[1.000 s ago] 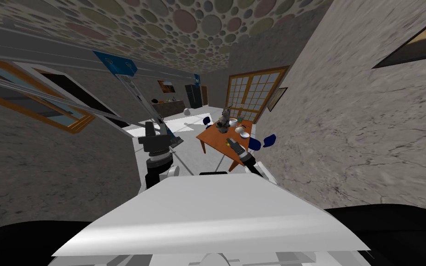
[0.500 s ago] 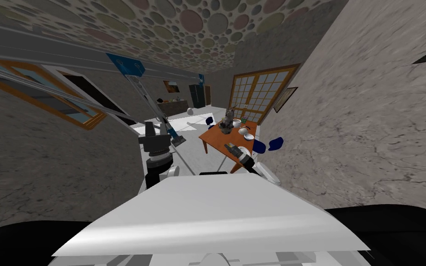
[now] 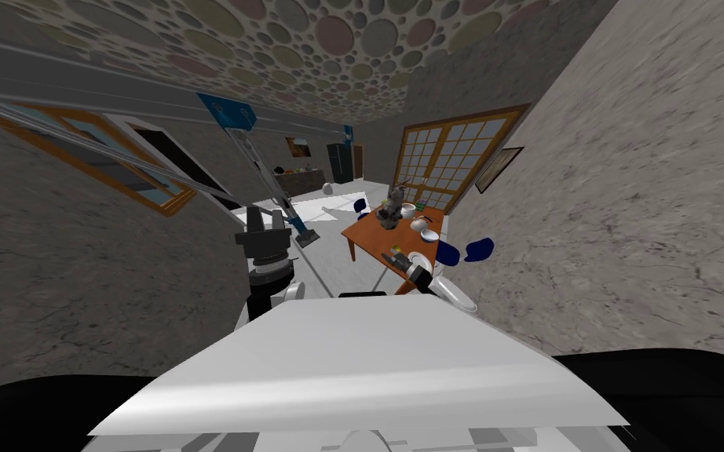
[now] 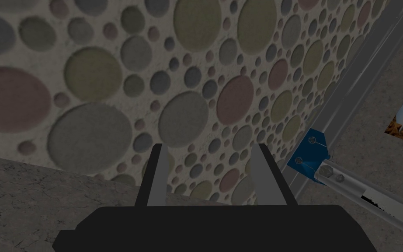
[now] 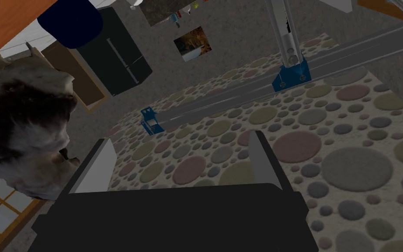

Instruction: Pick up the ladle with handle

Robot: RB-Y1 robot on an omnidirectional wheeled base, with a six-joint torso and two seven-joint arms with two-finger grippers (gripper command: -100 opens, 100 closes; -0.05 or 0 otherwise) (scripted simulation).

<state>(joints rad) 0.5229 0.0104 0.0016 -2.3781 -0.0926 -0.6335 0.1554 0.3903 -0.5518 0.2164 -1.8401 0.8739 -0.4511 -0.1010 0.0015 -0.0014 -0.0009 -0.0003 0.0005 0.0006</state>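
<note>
Our right fingers [image 5: 93,168] stand wide apart with nothing between them, hovering at the near edge of the orange table [image 3: 368,235]. A furry grey and black figure [image 5: 21,127] sits just outside one finger, not in the gap. Past the right fingers, farther along the table, lie small white dishes [image 3: 429,235]; we cannot tell the ladle apart among them. Two blue chairs [image 3: 478,249] stand near the table's side. Our left fingers [image 4: 262,179] point upward, well apart from the table, likewise spread and empty.
</note>
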